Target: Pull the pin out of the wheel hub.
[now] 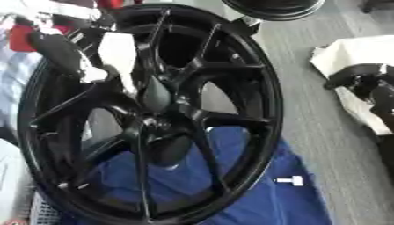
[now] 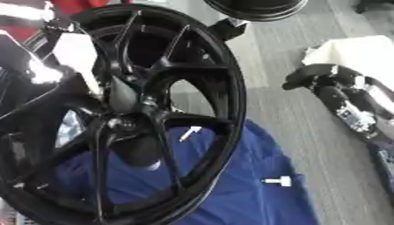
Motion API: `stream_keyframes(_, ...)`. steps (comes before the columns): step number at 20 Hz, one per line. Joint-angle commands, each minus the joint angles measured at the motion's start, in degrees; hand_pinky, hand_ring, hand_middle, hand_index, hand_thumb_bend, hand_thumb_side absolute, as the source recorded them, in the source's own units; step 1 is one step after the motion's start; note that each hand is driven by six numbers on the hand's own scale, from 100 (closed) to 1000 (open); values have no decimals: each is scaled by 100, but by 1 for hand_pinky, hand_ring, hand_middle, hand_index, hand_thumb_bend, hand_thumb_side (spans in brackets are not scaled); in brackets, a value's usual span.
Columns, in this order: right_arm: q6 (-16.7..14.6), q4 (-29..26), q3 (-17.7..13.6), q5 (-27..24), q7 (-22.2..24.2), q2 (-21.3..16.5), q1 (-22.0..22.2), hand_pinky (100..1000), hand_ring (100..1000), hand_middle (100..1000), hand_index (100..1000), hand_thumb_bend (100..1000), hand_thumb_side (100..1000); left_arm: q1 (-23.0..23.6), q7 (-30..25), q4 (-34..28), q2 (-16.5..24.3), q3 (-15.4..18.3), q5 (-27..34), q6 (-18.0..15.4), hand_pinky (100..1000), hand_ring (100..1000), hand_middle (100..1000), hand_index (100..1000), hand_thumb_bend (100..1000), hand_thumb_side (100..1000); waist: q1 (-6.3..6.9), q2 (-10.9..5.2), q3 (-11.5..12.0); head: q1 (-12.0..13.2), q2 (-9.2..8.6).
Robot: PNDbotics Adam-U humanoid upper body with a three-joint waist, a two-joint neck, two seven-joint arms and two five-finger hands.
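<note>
One black wheel (image 1: 231, 66) stands tilted on its rim over one blue cloth (image 1: 269, 202), and a second rim (image 1: 273, 9) shows at the top edge. The left hand (image 1: 156, 94) reaches among the spokes at the hub (image 1: 158, 125). Any pin there is hidden, and I cannot tell whether the fingers grasp anything. The right hand (image 2: 311, 77) lies well apart, its grasp equally unclear. Two small white pieces show: one (image 1: 291, 180) on the cloth, one (image 2: 188, 133) behind the spokes. A skewed pull could rock the wheel, or a freed pin could drop between the spokes.
</note>
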Motion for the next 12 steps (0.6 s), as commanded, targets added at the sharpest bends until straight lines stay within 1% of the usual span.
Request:
stream_keyframes(1,37,-118,-48,24,-19,-69,-19,1000,801,767,840,100,567,-113,68,-195,193,219,170,260,709,555,391,451,100,260,-15,-93,-7,18,-77)
stream_keyframes(2,43,-118,-48,27,-20,-68,-18,1000,801,767,840,100,568,-110,169,-208,200,244,216,302,696,532,350,406,100,264,-16,-91,-6,20,-83)
stream_keyframes(3,48,-118,-47,31,-20,-67,-17,1000,801,767,840,100,569,-105,274,-215,209,270,267,354,692,525,335,388,100,265,-16,-91,-7,20,-82)
stream_keyframes(4,51,-118,-49,34,-21,-67,-14,1000,801,767,840,100,567,-103,384,-218,222,314,316,412,680,500,290,329,100,270,-17,-93,-5,16,-76)
stream_keyframes(5,50,-118,-51,35,-24,-67,-11,1000,801,767,840,100,567,-103,498,-221,232,373,377,473,674,485,263,296,100,273,-17,-95,-1,12,-72)
stream_keyframes(6,49,-118,-54,32,-28,-67,-9,1000,801,767,841,100,566,-111,616,-221,240,451,457,538,659,455,218,251,100,278,-18,-98,3,6,-66)
stream_keyframes(7,48,-118,-57,28,-31,-69,-7,1000,801,767,841,100,566,-122,732,-220,251,531,545,601,653,441,197,231,100,279,-19,-102,7,0,-62)
stream_keyframes(8,45,-118,-58,23,-32,-73,-2,1000,801,768,841,100,564,-143,856,-220,267,630,620,655,642,410,151,195,100,282,-21,-108,15,-8,-57)
stream_keyframes(10,25,-118,-65,7,-34,-84,10,1000,802,768,841,100,562,-187,1112,-197,303,869,770,738,630,385,124,186,100,276,-24,-125,36,-15,-53)
stream_keyframes(12,7,-118,-76,-12,-42,-96,25,1000,802,768,841,100,560,-214,1394,-145,376,1140,901,779,625,377,116,184,100,267,-29,-144,64,-19,-41)
